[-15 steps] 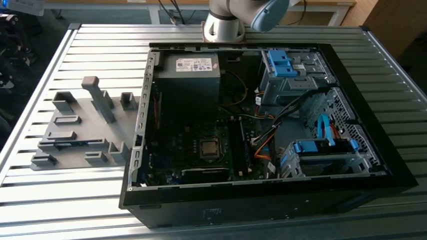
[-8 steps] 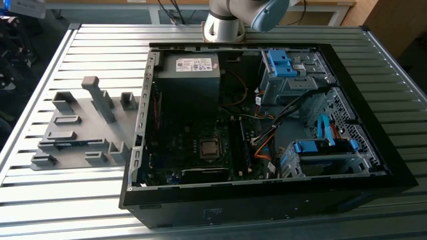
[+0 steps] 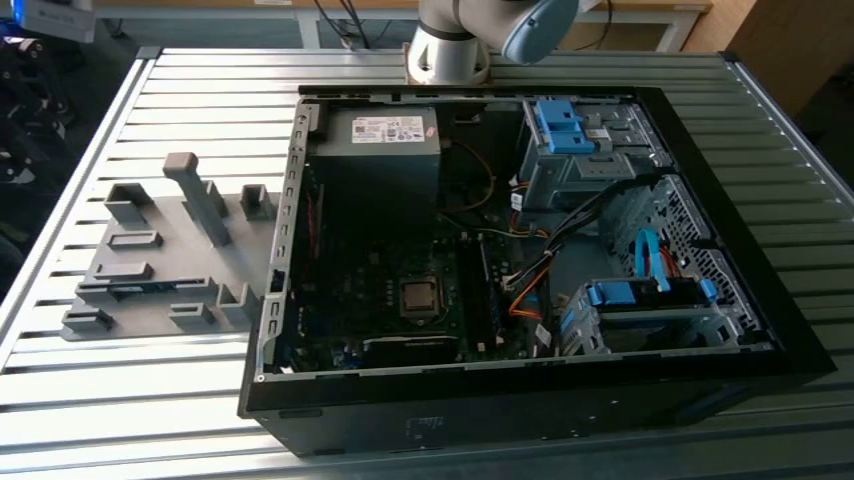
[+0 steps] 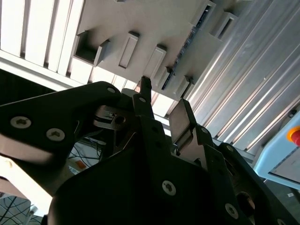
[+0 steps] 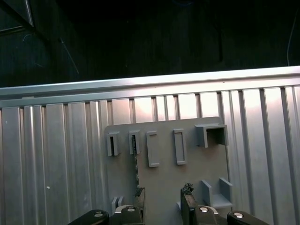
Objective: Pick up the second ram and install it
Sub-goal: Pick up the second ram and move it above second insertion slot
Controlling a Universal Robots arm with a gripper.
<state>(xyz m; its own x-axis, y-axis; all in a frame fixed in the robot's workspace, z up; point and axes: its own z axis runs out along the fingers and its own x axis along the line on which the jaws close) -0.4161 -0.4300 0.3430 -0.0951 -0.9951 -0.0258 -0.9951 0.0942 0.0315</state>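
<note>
Claw hovering above the grey tray, jaws apart and gripping nothing. I am seeing the ram standing on edge in a tray slot, close below one jaw tip. In the exterior view the tray is lying on the table, on the exterior view's left of the open case.

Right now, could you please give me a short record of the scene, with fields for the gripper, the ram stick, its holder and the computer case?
gripper: facing the holder tray, jaws open, nothing between them
second ram: on edge in a slot of the holder tray, close to one jaw, not yet picked up
holder tray: grey, flat on the table, on the exterior view's left of the computer case
computer case: lying on its side, panel off, motherboard exposed
table: slatted metal, carrying tray and case
</note>
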